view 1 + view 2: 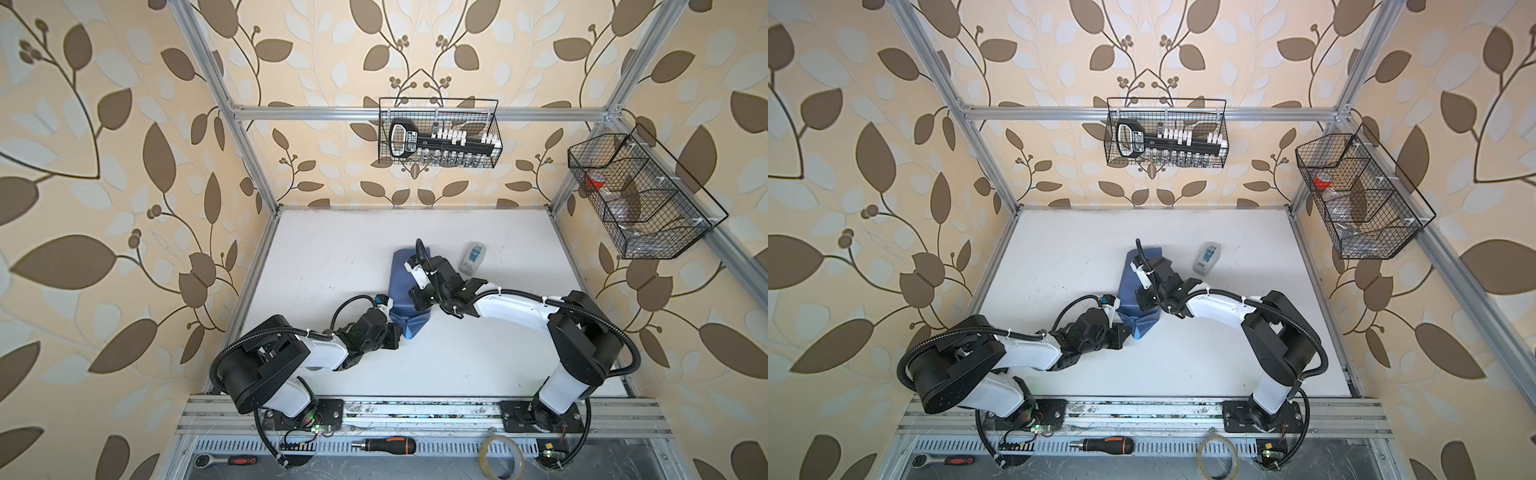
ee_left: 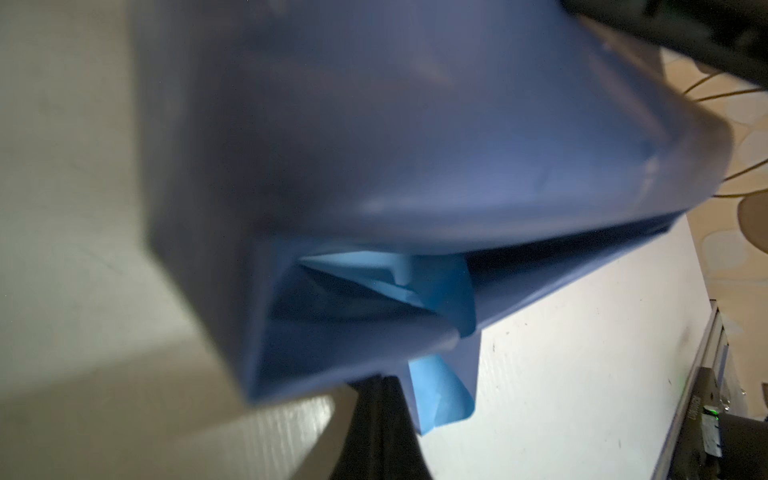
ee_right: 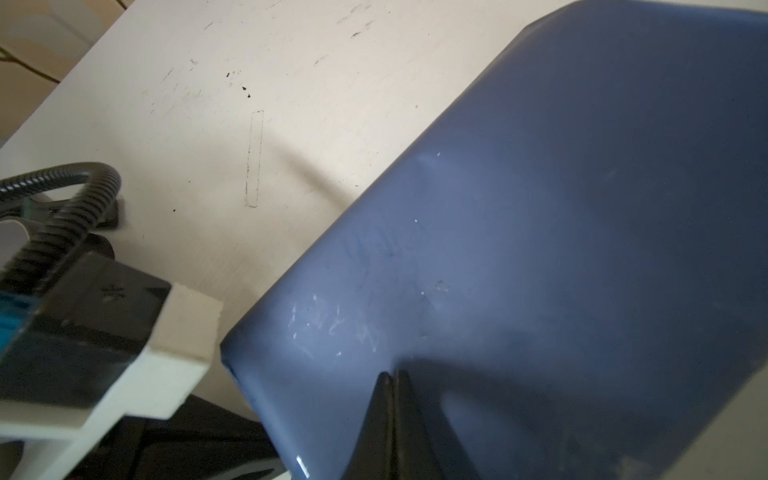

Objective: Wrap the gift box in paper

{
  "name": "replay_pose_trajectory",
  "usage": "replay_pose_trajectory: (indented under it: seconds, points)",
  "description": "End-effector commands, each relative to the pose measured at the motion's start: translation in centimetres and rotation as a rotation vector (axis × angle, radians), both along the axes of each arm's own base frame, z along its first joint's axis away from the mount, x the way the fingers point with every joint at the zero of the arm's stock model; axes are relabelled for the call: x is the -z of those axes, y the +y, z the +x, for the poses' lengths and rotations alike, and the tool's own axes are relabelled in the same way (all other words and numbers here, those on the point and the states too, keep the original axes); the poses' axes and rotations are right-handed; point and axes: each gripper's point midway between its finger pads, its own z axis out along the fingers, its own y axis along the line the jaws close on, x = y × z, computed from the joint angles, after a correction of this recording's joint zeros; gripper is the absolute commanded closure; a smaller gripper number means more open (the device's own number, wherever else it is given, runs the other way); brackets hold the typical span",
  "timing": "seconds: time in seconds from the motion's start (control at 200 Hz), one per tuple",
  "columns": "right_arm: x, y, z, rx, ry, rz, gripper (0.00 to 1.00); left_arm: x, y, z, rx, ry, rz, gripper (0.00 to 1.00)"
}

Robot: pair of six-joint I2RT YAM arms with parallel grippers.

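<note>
Soft even light; top-view edges warp; paper (image 2: 374, 124) blurs in left wrist view.
</note>
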Motion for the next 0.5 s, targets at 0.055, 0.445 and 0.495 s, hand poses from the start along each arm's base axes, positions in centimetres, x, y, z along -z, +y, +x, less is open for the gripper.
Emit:
replay_pose_trajectory:
  seconds: [0.055, 0.445, 0.495]
  points:
    - [3.7, -1.1, -2.0, -0.024, 0.109, -0.083, 0.95, 4.8, 3.0, -4.2, 0.014, 0.165, 0.159, 0.97]
    - [3.7, -0.9, -1.9, -0.023, 0.108, -0.079, 0.96, 5.3, 2.8, -5.5, 0.045, 0.195, 0.170, 0.98]
    - [3.7, -0.9, -1.9, -0.025, 0.108, -0.079, 0.96, 5.4, 2.7, -5.8, 0.050, 0.198, 0.172, 0.98]
